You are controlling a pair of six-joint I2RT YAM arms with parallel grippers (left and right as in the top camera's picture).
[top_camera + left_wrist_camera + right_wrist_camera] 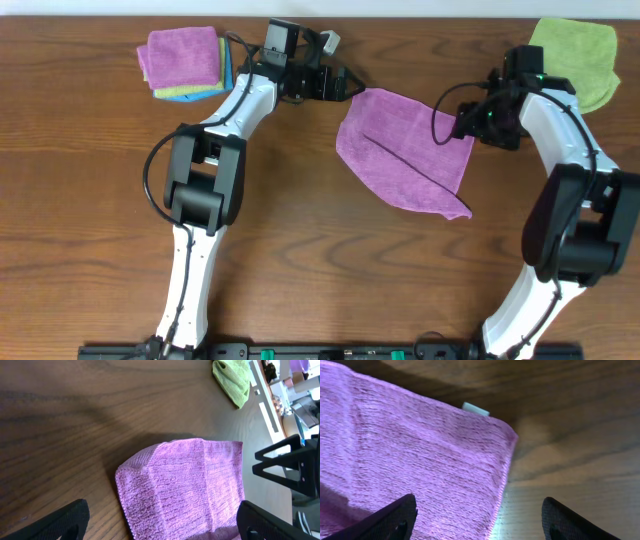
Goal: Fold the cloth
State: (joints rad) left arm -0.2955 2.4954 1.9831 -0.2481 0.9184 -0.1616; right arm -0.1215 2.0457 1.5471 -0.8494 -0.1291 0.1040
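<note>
Wood table (300, 250) holds the purple cloth (400, 150), left hand (352, 86) and right hand (463, 127) both open at its edges.

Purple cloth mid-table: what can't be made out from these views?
- Overhead: the right gripper has its fingertips hidden under its own wrist, so contact with the cloth is unclear.
- Left wrist: the cloth's near edge is cut off by the bottom of the frame.
- Right wrist: the white tag is mostly tucked behind the cloth's edge, and any print is too small to read.
</note>
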